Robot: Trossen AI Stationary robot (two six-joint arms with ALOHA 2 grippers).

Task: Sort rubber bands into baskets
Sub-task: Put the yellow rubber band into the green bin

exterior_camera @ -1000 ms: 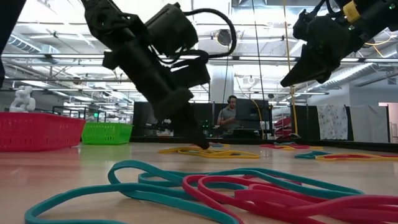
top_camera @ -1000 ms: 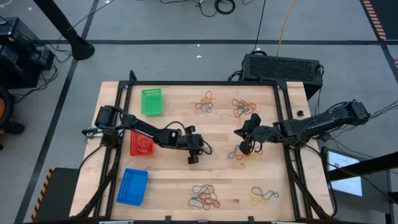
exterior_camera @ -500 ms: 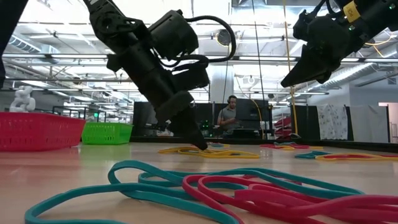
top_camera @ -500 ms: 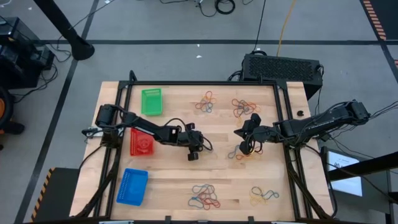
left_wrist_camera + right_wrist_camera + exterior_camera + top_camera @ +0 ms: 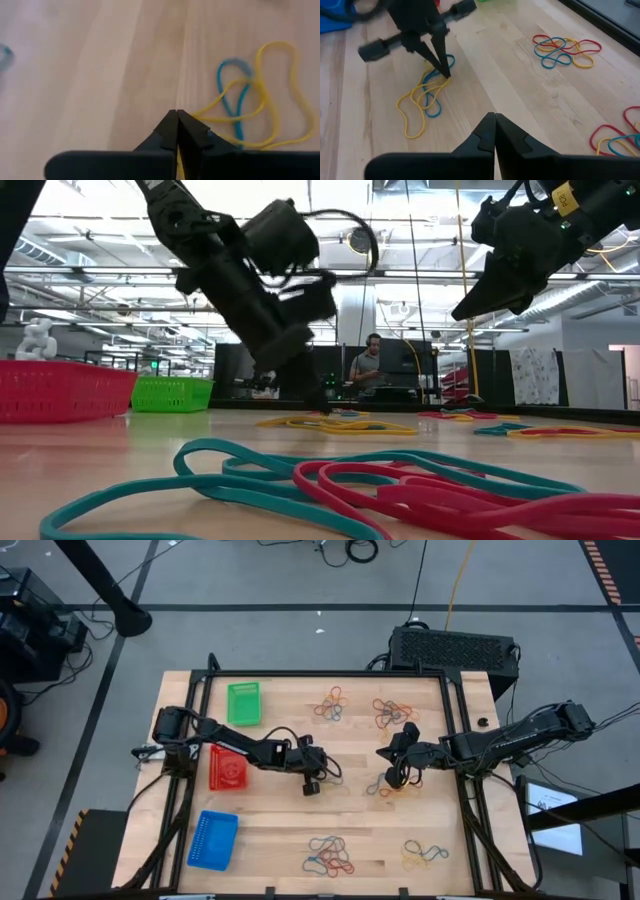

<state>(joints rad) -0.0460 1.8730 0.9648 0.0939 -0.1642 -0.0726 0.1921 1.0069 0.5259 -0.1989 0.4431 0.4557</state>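
On the wooden table [image 5: 290, 830], left gripper [image 5: 446, 75] fingers now together on yellow rubber bands [image 5: 420, 102]

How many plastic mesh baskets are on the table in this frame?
3, all on the table's left side in the high view: the green plastic mesh basket at the far edge, the red plastic mesh basket midway, partly under the left arm, and the blue plastic mesh basket nearest.
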